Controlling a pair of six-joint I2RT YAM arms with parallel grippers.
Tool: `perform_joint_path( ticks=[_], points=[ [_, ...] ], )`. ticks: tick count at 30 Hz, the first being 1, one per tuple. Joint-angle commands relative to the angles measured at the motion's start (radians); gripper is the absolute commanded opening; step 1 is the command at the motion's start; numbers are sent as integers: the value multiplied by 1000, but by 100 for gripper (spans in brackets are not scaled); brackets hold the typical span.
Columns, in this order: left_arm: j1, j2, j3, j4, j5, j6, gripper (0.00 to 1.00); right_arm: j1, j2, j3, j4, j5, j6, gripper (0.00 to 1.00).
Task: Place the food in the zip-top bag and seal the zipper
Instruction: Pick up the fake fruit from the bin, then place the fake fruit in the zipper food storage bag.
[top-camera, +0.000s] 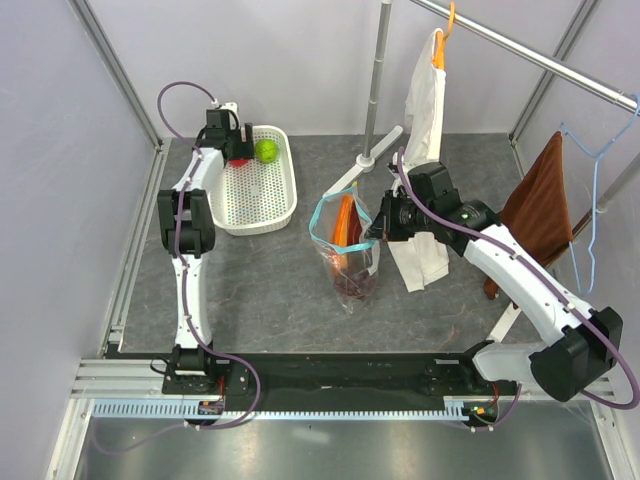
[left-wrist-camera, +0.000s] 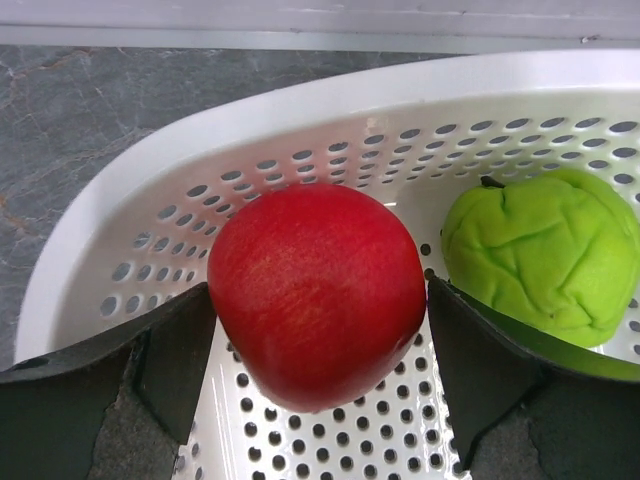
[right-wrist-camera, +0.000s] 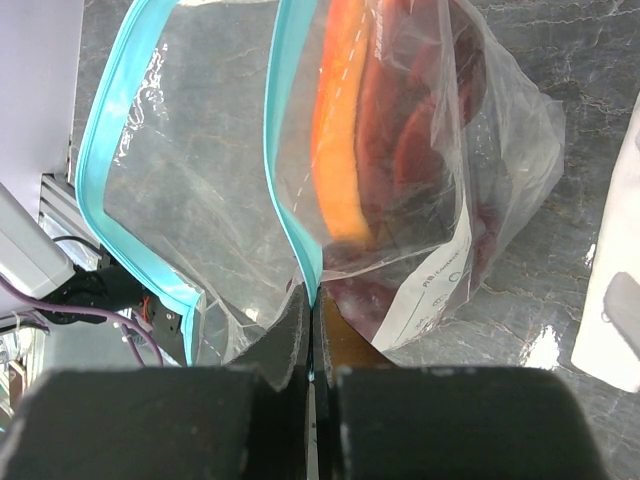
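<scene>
Reaching into the white basket (left-wrist-camera: 130, 200) at the far-left corner of the surface (top-camera: 260, 290), my left end effector (left-wrist-camera: 320, 300) straddles the apple (left-wrist-camera: 310, 250). Its jaws are spread wide, one pad just beside each flank of the fruit, and I see no grip made. The green fruit (left-wrist-camera: 545, 250) sits just beside the apple, close against the right pad.

Near the middle of the surface, my right end effector (right-wrist-camera: 312, 322) is clamped tight on the bag (right-wrist-camera: 200, 180) at its rim, pinching the teal zipper (right-wrist-camera: 110, 130) and holding the mouth up and open. The papaya slice (right-wrist-camera: 340, 130) and some dark maroon fruit already lie inside.

To do this pick well, I judge the pads should sink a little deeper, past the apple's widest girth, before closing. A smooth round fruit squirts out of a shallow pinch. I would close slowly and centred so the right pad does not shove the green fruit or snag the basket's perforated floor. Then I would lift straight up clear of the basket wall before swinging toward the bag. The right side should hold steady, since the floppy mouth will sag if that pinch shifts.
</scene>
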Motion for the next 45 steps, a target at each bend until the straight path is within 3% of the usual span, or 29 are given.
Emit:
perform_joint_path(
  ticks=[1, 7, 10, 11, 12, 15, 22, 28, 32, 38, 45],
  points=[
    [-3, 27, 48, 55, -19, -23, 91, -4, 10, 13, 21, -6, 9, 0],
    [-3, 35, 48, 58, -7, -23, 91, -9, 19, 17, 22, -9, 11, 0],
    [-3, 23, 46, 61, 4, -12, 81, -9, 19, 17, 19, -9, 11, 0],
    [-2, 14, 46, 56, 8, -10, 70, -9, 19, 17, 21, -6, 7, 0],
    [-2, -2, 36, 55, 13, -12, 66, -10, 17, 16, 19, -5, 6, 0],
    [-2, -98, -7, 55, 56, -9, 51, -10, 11, 16, 19, 0, 6, 0],
    [-9, -477, -219, 12, 244, 19, 41, -12, -7, 8, 19, 14, -8, 0],
    [-100, -870, -501, -79, 499, 2, 41, -12, -23, 5, 19, 20, -8, 0],
    [-271, -1039, -639, -83, 525, -10, 43, -13, -27, 7, 21, 22, -8, 0],
    [-491, -1080, -721, -91, 487, -79, 45, -13, -36, 17, 11, 28, -14, 0],
    [-626, -1019, -782, -73, 458, -154, 48, -13, -55, 40, -27, 58, -37, 0]
  ],
)
